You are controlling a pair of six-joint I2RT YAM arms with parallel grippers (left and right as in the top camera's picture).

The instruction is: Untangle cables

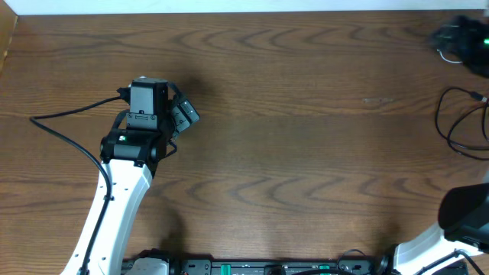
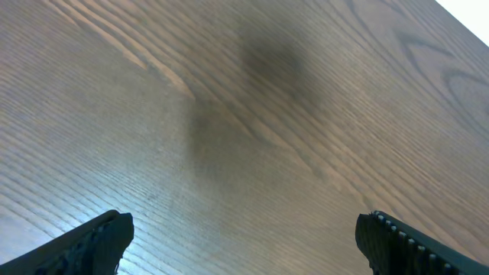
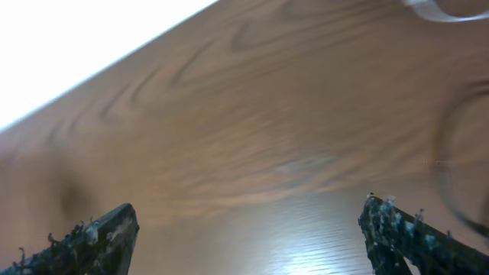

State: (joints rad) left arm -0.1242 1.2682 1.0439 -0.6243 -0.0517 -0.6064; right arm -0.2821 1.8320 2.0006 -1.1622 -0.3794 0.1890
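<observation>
A thin black cable lies in loose loops at the table's right edge. A pale strand shows by my dark right gripper at the far right corner; I cannot tell its make-up. In the right wrist view a blurred black loop and a blurred white strand show at the right. My left gripper is open and empty over bare wood at the left, far from the cables; its fingers are wide apart. My right gripper is open and empty above bare wood.
The wooden table fills the view. The left arm's thick black wire trails to the left. The right arm's dark and white body shows at the bottom right of the overhead view. The table's far edge meets a white surface.
</observation>
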